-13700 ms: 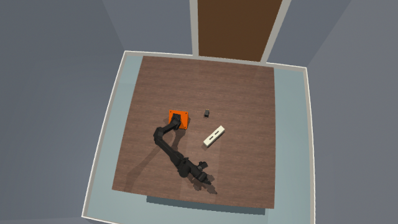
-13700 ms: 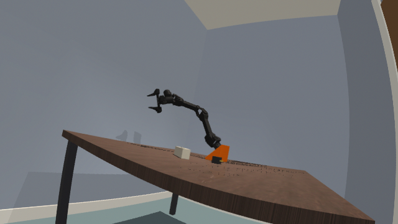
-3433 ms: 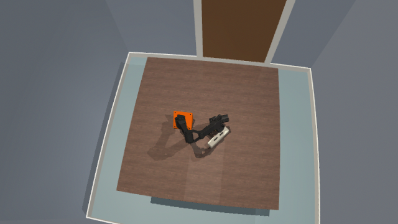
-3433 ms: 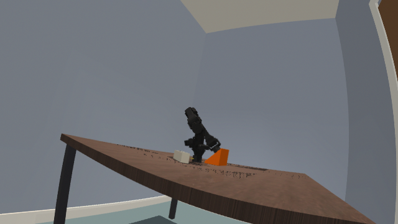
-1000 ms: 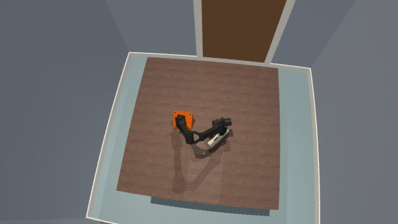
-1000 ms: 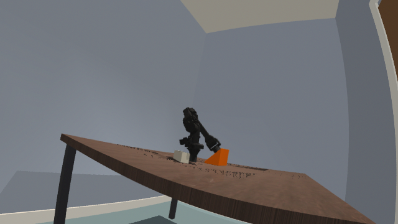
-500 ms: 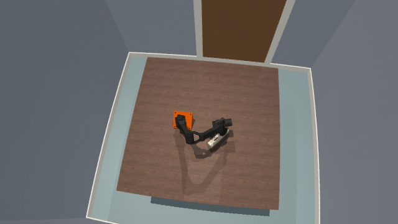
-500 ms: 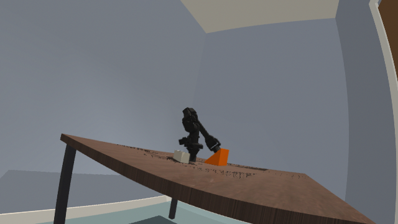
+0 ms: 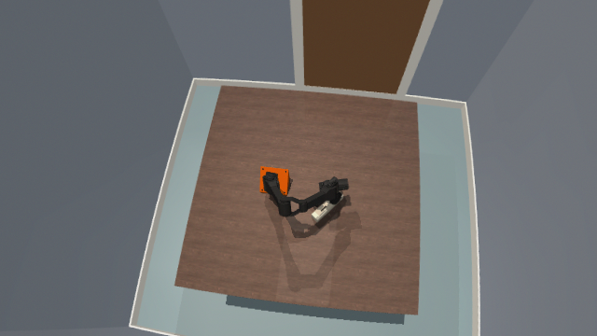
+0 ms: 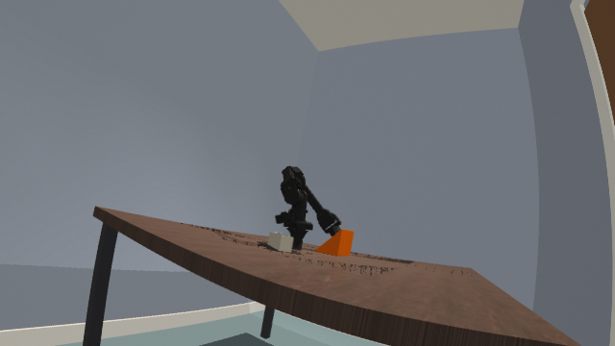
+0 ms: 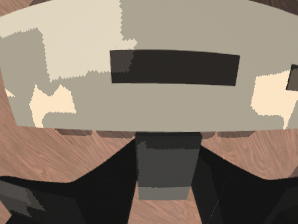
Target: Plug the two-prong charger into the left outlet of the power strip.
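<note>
The cream power strip (image 9: 322, 214) (image 10: 280, 241) (image 11: 80, 36) lies flat on the wooden table (image 9: 303, 131) (image 10: 384, 288). In the wrist view it fills the upper half, with one long dark outlet slot (image 11: 174, 67) in the middle and part of another outlet (image 11: 293, 78) at the right edge. My gripper (image 9: 332, 193) (image 10: 296, 238) (image 11: 161, 144) is low beside the strip and shut on the dark grey charger (image 11: 166, 175). The charger's front end meets the strip's near edge, below the middle slot. Its prongs are hidden.
The arm's orange base plate (image 9: 280, 175) (image 10: 338, 242) is fixed to the table left of the strip. A brown door (image 9: 364, 42) is behind the table's far edge.
</note>
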You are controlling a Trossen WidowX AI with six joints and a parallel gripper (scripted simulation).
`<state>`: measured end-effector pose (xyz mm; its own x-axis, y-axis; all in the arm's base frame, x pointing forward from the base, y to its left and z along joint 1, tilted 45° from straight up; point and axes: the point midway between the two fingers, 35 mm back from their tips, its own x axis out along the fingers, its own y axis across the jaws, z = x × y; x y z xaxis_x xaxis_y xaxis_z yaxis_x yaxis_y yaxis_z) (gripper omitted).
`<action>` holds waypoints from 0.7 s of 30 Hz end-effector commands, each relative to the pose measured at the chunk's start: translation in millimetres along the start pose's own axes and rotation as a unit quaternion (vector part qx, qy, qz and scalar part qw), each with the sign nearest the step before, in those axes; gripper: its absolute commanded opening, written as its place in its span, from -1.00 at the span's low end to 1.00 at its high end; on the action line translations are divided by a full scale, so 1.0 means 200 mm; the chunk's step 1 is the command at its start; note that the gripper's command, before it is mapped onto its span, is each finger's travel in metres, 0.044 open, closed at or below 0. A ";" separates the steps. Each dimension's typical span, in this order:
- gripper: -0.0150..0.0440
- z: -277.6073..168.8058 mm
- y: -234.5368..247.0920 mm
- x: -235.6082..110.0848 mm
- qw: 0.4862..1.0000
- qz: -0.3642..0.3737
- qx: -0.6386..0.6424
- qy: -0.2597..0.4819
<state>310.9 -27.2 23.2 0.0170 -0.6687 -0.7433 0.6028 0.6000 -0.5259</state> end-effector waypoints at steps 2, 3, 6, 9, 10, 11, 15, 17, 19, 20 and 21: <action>-0.49 0.02 0.00 0.00 1.000 0.000 -0.001 -0.002; -0.49 0.02 0.00 0.00 1.000 0.000 -0.001 -0.002; -0.49 0.03 0.00 0.00 1.000 0.000 -0.001 -0.002; -0.49 0.03 0.00 0.00 1.000 0.000 -0.001 -0.002; -0.49 0.03 0.00 0.00 1.000 0.000 -0.001 -0.002; -0.49 0.04 0.00 -0.01 1.000 0.000 -0.001 -0.002; -0.49 0.04 0.00 -0.01 1.000 0.000 -0.001 -0.003; -0.49 0.05 0.00 -0.01 1.000 0.000 -0.001 -0.003; -0.49 0.05 0.00 -0.01 1.000 0.000 -0.001 -0.003; -0.49 0.05 0.00 -0.01 1.000 0.000 -0.001 -0.003; -0.49 0.06 0.00 -0.01 1.000 0.000 -0.001 -0.003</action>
<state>312.3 -27.7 24.6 0.0050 -0.6635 -0.7482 0.5897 0.6062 -0.5337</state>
